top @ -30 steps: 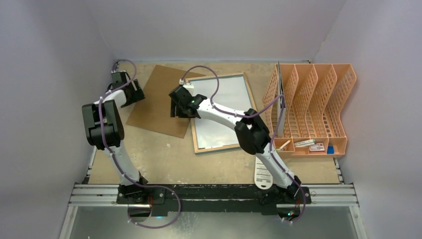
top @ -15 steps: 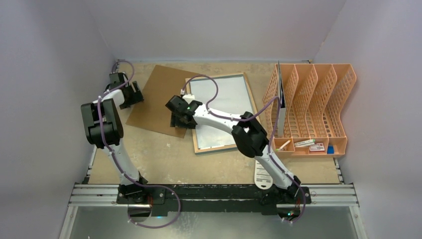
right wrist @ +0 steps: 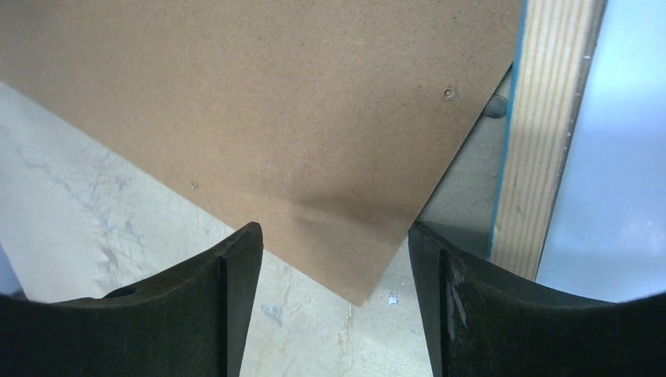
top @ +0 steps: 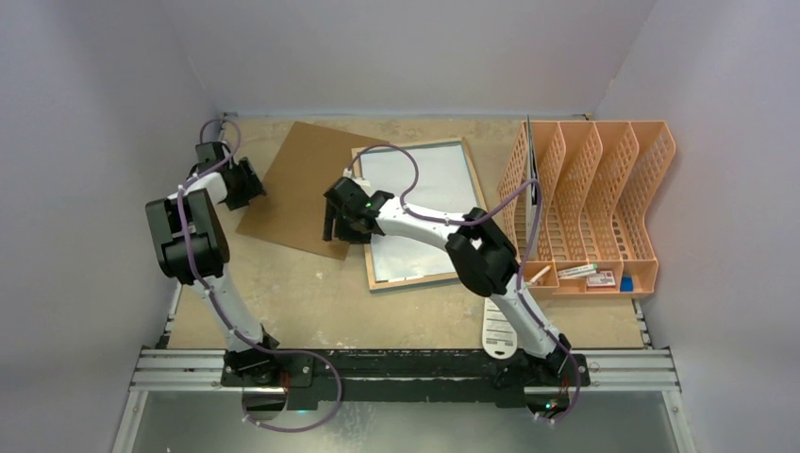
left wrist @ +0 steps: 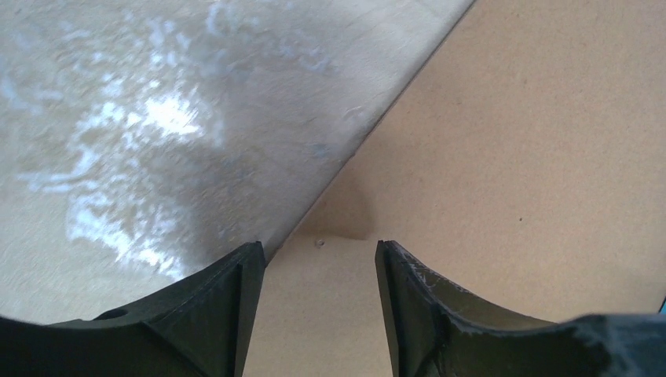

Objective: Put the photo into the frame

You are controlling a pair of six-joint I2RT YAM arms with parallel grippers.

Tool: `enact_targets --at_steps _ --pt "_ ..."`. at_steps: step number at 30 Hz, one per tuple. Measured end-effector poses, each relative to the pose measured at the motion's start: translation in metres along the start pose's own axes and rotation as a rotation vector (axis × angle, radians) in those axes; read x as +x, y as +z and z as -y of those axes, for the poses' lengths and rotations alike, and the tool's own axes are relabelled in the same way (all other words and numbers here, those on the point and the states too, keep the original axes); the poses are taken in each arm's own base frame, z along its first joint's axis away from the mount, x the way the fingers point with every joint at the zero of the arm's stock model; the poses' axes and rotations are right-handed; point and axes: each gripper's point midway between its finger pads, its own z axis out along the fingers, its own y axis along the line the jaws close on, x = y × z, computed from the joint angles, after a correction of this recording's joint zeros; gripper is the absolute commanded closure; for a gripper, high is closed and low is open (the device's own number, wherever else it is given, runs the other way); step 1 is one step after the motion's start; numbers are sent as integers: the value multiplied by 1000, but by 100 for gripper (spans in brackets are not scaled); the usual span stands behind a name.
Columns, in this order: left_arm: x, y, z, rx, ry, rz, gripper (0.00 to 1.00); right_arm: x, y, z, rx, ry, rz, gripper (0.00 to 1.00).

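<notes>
The frame [top: 475, 189] lies flat at mid-table, light wood side up, blue showing along its edge [right wrist: 542, 126]; a pale surface fills it. I cannot tell whether that surface is glass or the photo's back, and no balloon picture shows. Left of it lies a brown backing board [top: 297, 189], its right corner tucked under the frame's border. My left gripper [top: 247, 181] is at the board's left edge, jaws apart over it [left wrist: 320, 251] and holding nothing. My right gripper [top: 341, 226] hangs open over the board's near corner [right wrist: 334, 243], beside the frame's left border.
An orange file organiser [top: 604, 198] stands at the right, with a thin sheet [top: 533, 203] on edge in its left slot and small items in its front tray. A white card [top: 497, 330] lies by the right arm's base. Enclosure walls close in on three sides.
My right gripper came nearer along the frame's border to the board's near corner. My left gripper barely moved at the board's left edge, and its jaws narrowed.
</notes>
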Motion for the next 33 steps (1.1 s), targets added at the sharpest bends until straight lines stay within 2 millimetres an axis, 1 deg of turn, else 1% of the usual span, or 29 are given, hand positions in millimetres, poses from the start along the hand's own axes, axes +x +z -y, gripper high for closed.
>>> enact_targets --at_steps 6,9,13,17,20,23,27,31,33 --pt "14 -13 -17 -44 -67 -1 48 3 -3 -1 -122 -97 -16 29" --pt "25 -22 -28 -92 -102 7 50 5 -4 -2 -168 -144 -31 29" --pt "35 -32 -43 -166 -141 12 50 4 -4 -4 -205 -203 -34 29" --pt "61 -54 -63 -284 -203 0 48 -1 -1 -4 -223 -261 -15 30" --pt "80 -69 -73 -348 -242 -21 47 -11 4 -5 -240 -296 20 31" --pt "94 -80 -77 -383 -266 -47 43 -17 7 -3 -255 -311 46 31" --pt "106 -89 -79 -404 -267 -85 32 -21 8 -5 -271 -320 75 31" --pt "104 -93 -74 -398 -257 -112 23 -25 9 -4 -249 -318 93 30" --pt "94 -93 -69 -384 -253 -112 20 -31 12 -5 -220 -316 105 28"
